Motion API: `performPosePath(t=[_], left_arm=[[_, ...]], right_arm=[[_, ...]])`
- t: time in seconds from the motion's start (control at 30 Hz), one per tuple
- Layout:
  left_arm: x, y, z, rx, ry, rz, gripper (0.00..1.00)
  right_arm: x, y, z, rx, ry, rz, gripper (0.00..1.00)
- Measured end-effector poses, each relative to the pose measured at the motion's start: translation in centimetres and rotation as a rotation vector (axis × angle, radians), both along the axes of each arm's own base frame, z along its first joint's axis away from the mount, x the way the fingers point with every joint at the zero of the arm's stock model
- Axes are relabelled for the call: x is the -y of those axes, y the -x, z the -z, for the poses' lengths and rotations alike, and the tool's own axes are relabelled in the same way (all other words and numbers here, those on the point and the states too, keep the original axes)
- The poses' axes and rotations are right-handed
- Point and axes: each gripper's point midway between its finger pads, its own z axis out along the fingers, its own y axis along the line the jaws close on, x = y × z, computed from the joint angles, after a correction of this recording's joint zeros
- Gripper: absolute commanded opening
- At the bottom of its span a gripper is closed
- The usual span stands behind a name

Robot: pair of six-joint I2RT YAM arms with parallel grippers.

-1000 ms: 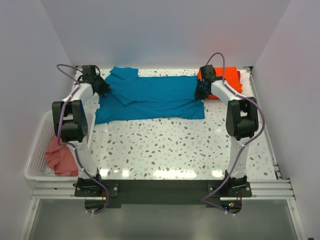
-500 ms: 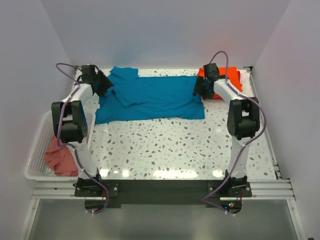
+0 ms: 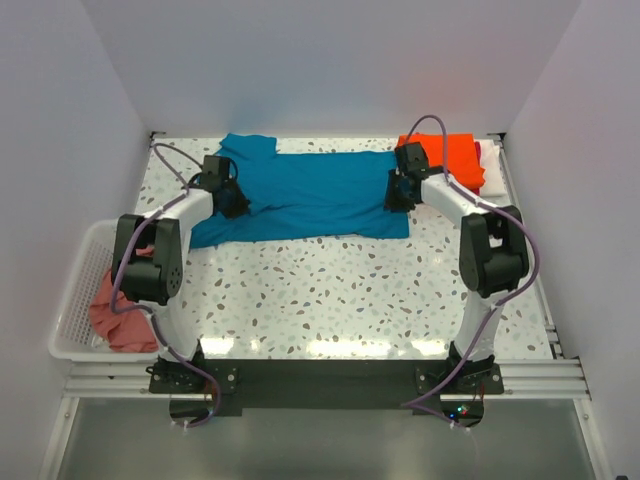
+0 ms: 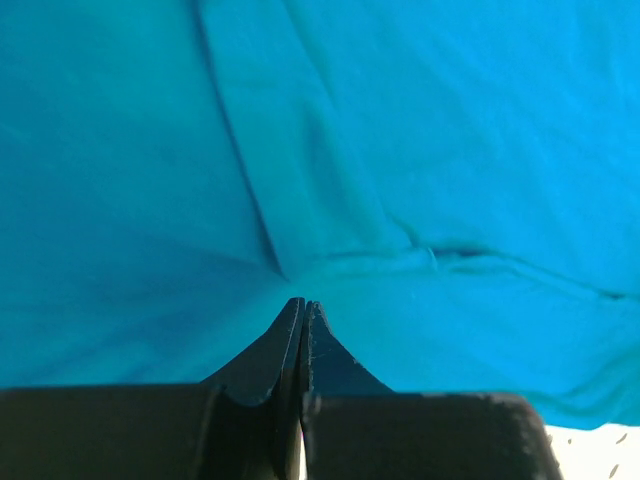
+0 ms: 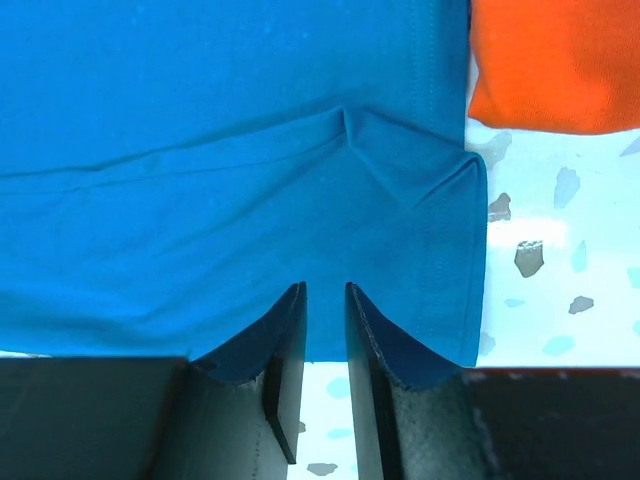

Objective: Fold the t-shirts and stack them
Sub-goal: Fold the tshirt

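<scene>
The left gripper [image 3: 232,197] is brought inward onto the shirt [image 3: 310,195], closed tight; the right gripper [image 3: 397,195] is held slightly parted. For folding, edges must be gripped.

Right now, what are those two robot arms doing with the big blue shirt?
They are working on folding it. The teal-blue t-shirt lies spread out at the far side of the table. The left gripper is down on its left end, fingers shut; whether it pinches cloth is unclear. The right gripper is at the hem end, fingers slightly apart. A folded orange t-shirt lies in the far right corner, and a salmon-pink t-shirt is in the white basket.
</scene>
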Motion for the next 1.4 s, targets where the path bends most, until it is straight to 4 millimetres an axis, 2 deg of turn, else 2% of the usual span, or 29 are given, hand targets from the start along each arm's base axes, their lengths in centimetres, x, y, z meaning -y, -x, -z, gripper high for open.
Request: performPosePath(t=[0.13,0.27,0.4,0.5,0.63,0.77,0.97,1.13,1.2,1.3,1.4], left_arm=[[1.6,0.5,0.2,-0.007,-0.006,0.034,0.00],[1.3,0.5,0.7,-0.015,-0.023,0.023,0.00],[1.2,0.3,2.0,-0.040,-0.034,0.019,0.01],[1.2,-0.1,2.7,-0.056,-0.038,0.019,0.07],[1.3,-1.3,2.8,-0.055,-0.045,0.023,0.23],[1.5,-2.7,2.1,-0.035,-0.045,0.022,0.27],[2.1,-6.6,0.7,0.026,-0.033,0.028,0.29],[3.0,-8.7,0.6,0.047,-0.006,0.049,0.31],[3.3,-9.4,0.6,0.056,0.002,0.063,0.34],[3.8,-10.2,0.3,0.072,0.013,0.088,0.47],[4.3,-10.8,-0.9,0.101,0.027,0.116,0.48]], right_arm=[[0.0,-0.8,0.3,-0.001,0.004,0.001,0.25],[0.0,-2.5,1.4,-0.009,0.011,0.003,0.27],[0.7,-3.5,2.9,-0.030,0.018,0.018,0.28],[1.7,-3.8,3.3,-0.041,0.020,0.039,0.29],[2.8,-4.2,3.1,-0.035,0.019,0.061,0.32],[3.2,-4.4,2.8,-0.029,0.021,0.067,0.33],[3.2,-4.3,0.6,0.013,0.012,0.064,0.35],[3.4,-3.2,-1.8,0.056,0.003,0.064,0.36],[3.5,-2.6,-2.6,0.066,0.000,0.063,0.38],[3.6,-1.5,-3.7,0.087,-0.010,0.060,0.40],[3.6,-0.4,-4.2,0.095,-0.020,0.055,0.41]])
